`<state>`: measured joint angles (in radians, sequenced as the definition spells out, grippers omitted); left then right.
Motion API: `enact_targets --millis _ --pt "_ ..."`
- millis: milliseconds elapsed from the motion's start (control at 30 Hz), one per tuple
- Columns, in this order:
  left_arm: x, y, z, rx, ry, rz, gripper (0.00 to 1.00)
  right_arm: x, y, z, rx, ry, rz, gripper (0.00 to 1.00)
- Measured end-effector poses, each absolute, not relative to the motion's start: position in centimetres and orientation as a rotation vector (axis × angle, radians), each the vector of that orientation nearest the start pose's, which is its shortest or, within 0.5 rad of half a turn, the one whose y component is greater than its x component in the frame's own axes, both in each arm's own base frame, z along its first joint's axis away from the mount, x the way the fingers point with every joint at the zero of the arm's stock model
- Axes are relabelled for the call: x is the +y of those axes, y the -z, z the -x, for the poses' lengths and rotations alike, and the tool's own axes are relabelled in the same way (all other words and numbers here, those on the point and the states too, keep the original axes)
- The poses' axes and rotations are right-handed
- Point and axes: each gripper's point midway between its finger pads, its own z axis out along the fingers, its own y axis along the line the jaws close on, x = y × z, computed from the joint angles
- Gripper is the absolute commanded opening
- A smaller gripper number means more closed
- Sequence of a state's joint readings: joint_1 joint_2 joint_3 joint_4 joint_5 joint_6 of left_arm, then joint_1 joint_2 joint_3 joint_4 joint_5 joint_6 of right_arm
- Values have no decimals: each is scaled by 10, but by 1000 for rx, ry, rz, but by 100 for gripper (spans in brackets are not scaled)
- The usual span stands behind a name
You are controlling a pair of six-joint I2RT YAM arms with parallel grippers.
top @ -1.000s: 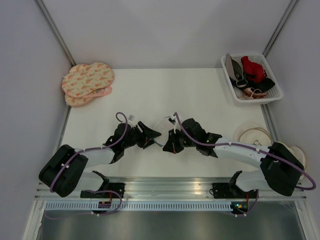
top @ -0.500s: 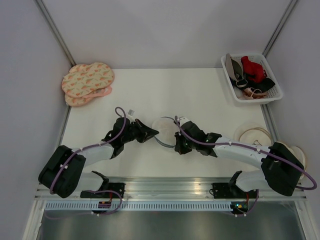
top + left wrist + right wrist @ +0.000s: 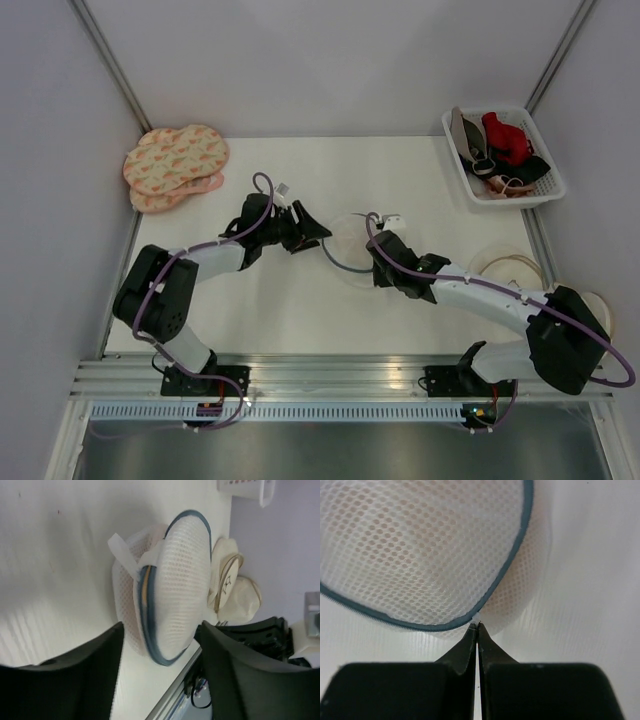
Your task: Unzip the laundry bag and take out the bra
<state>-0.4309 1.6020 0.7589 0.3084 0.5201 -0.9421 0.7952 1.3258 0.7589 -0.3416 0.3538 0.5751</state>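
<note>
The laundry bag (image 3: 348,246), a round white mesh pouch with a dark grey zipped rim, lies near the table's middle. It stands partly on edge in the left wrist view (image 3: 175,580). A peach-beige tint, the bra (image 3: 415,545), shows through the mesh; its shape is hidden. My right gripper (image 3: 477,626) is shut, its tips pinching the bag's edge right at the zipped rim (image 3: 445,625); in the top view it (image 3: 374,258) sits at the bag's right side. My left gripper (image 3: 160,672) is open just left of the bag, also seen from above (image 3: 312,233), with the bag ahead between its fingers, not touching.
Two pink orange-patterned pouches (image 3: 175,165) lie at the far left corner. A white basket (image 3: 548,168) with red and black garments stands at the far right. Cream round pouches (image 3: 508,268) lie by the right edge, also in the left wrist view (image 3: 227,577).
Both grippers have moved away from the near edge and to the right. The laundry bag has moved with them, held by the right gripper, and the left gripper now stands open beside it.
</note>
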Motion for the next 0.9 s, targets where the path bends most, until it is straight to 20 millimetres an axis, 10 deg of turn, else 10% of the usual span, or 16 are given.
enact_targets --millis 100,700,833,900 --pt "-276 -112 -339 2282 1323 214 100 197 -69 -252 2423 -183 117 0" --pt "-260 -83 -247 2358 1443 447 98 329 -100 -197 2325 -1155 533 0" --pt "-271 -99 -250 2295 1524 462 77 338 -107 -190 2289 -1231 582 0" --pt "-276 -102 -251 2276 1564 477 40 341 -111 -190 2265 -1255 592 0"
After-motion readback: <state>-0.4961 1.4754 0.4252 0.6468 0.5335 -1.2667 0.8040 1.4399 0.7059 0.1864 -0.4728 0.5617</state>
